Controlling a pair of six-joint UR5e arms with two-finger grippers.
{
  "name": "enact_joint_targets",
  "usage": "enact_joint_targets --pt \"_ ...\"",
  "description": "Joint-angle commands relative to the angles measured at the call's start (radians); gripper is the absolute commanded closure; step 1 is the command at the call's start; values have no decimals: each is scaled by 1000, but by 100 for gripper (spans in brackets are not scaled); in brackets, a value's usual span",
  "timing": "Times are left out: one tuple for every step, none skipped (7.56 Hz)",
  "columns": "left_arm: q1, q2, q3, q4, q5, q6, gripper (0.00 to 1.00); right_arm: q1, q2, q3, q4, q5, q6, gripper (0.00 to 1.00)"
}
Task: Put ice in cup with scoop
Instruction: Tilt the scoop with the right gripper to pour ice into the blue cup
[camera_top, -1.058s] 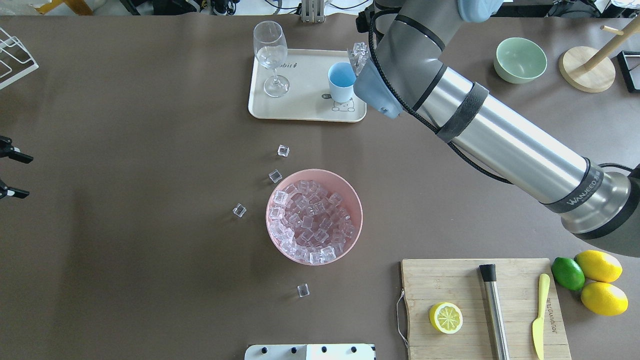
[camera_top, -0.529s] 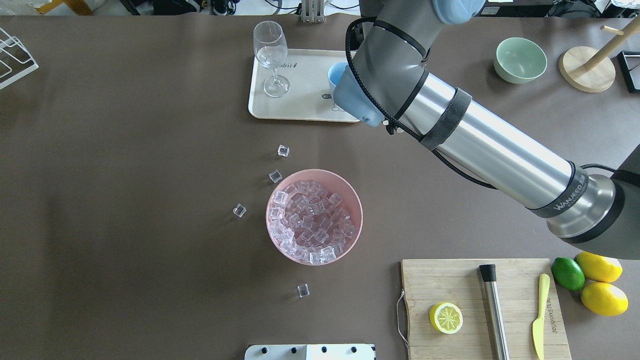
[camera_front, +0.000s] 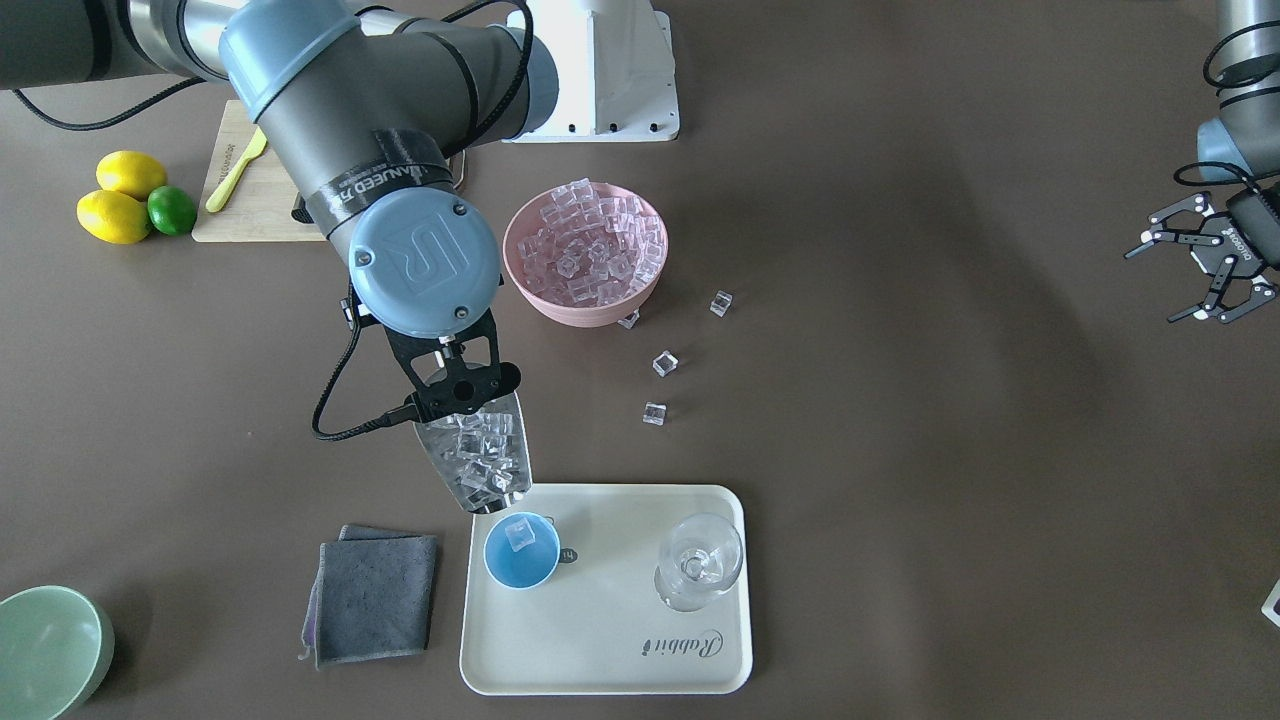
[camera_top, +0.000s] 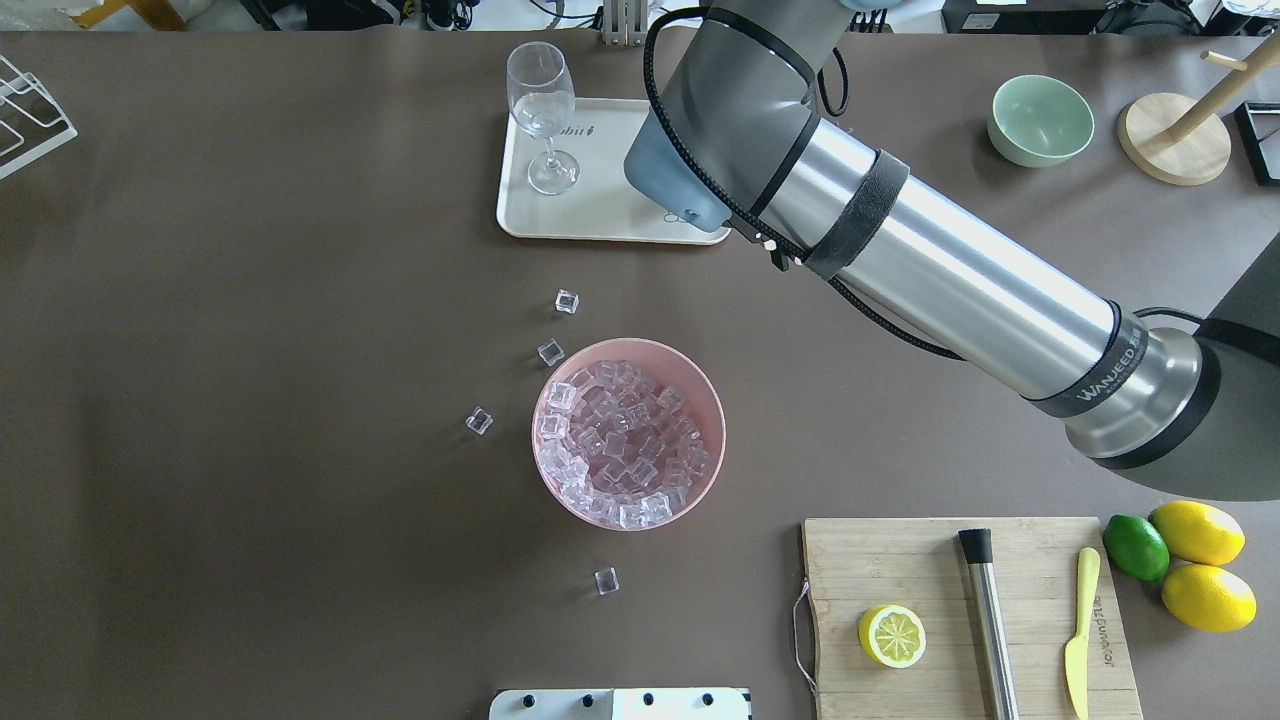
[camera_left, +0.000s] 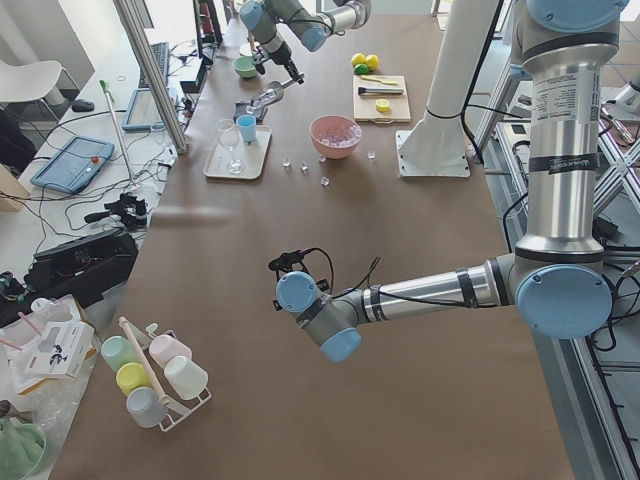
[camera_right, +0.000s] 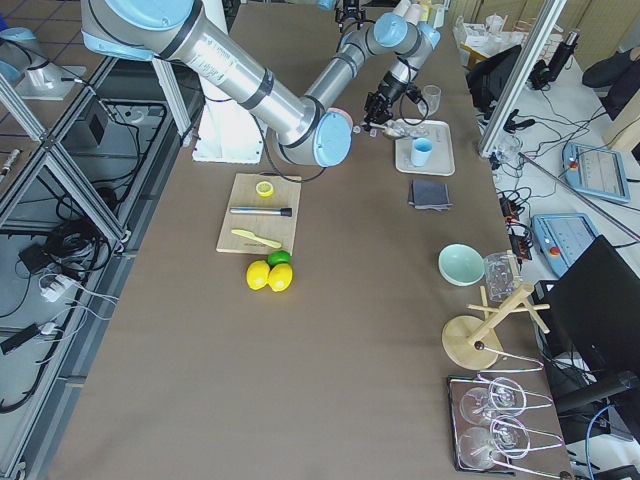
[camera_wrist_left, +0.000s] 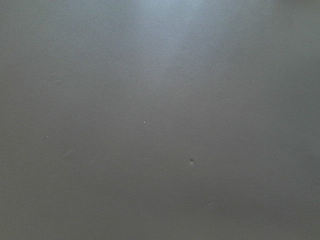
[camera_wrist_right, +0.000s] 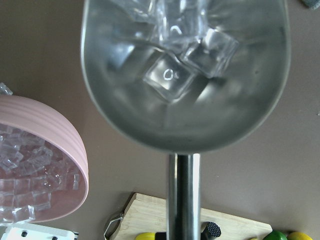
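My right gripper (camera_front: 455, 385) is shut on the rod handle (camera_wrist_right: 183, 200) of the steel scoop (camera_front: 475, 460). The scoop holds several clear ice cubes (camera_wrist_right: 170, 77) and tilts mouth-down just above the light-blue cup (camera_front: 521, 552). The cup stands on the cream tray (camera_front: 610, 640) and has one ice cube (camera_front: 518, 533) in it. In the overhead view my right arm (camera_top: 740, 120) hides the cup and the scoop. My left gripper (camera_front: 1215, 265) is open and empty, far off to the side over bare table.
A pink bowl (camera_top: 720, 432) full of ice stands mid-table, with loose cubes (camera_top: 567, 301) around it. A stemmed glass (camera_top: 541, 110) shares the tray. A grey cloth (camera_front: 370, 590) lies beside the tray. A green bowl (camera_top: 1040, 120) and a cutting board (camera_top: 900, 560) are on the right.
My right arm has swung left in the overhead view and now covers the cup and the scoop's ice. My left gripper has left the overhead view's left edge.
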Motion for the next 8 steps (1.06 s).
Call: enact_joint_targets --pt "-13 7 -1 2 -2 2 2 0 13 -16 -17 0 -24 100" --pt "-16 21 -1 2 -2 3 2 0 13 -16 -22 -2 -24 100" --pt "-21 35 -1 0 -3 3 2 0 13 -16 -25 -3 -29 100" --pt "-30 38 -1 2 -2 2 2 0 12 -16 -25 -5 -36 100" --pt "-44 38 -3 9 0 -1 2 1 12 -16 -25 -5 -36 100" --pt "-52 40 -8 24 0 -1 2 1 12 -16 -25 -5 -38 100" --pt "-64 40 -5 41 3 -6 2 1 12 -16 -25 -5 -38 100" --pt "-70 40 -18 67 -3 3 2 1 12 -16 -25 -5 -39 100"
